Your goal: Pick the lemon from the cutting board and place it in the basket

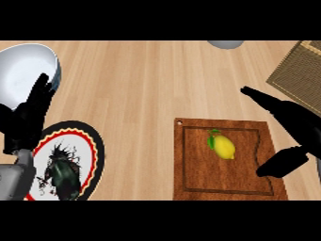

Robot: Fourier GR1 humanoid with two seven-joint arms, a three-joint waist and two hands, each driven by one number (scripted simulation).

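A yellow lemon [223,146] with a small green leaf at its upper end is lying on the wooden cutting board [190,179], a little above the board's middle and touching neither robot hand. The board is sitting on the light wooden desk [149,84] at the lower right of the head view. The right robot hand [303,132] is hovering over the board's right edge, just beside the lemon, with its fingers stretched straight toward the upper left and its thumb hanging down apart from them; it is holding nothing. The woven basket [308,75] is standing at the upper right corner, near the right robot hand and well apart from the lemon. The left robot hand [25,120] is resting at the left with relaxed fingers pointing up, holding nothing, in front of a white bowl [10,70] and above a round plate [86,141] with a red and black rim and a dark beetle picture. A grey rounded object [225,44] is showing at the top edge.
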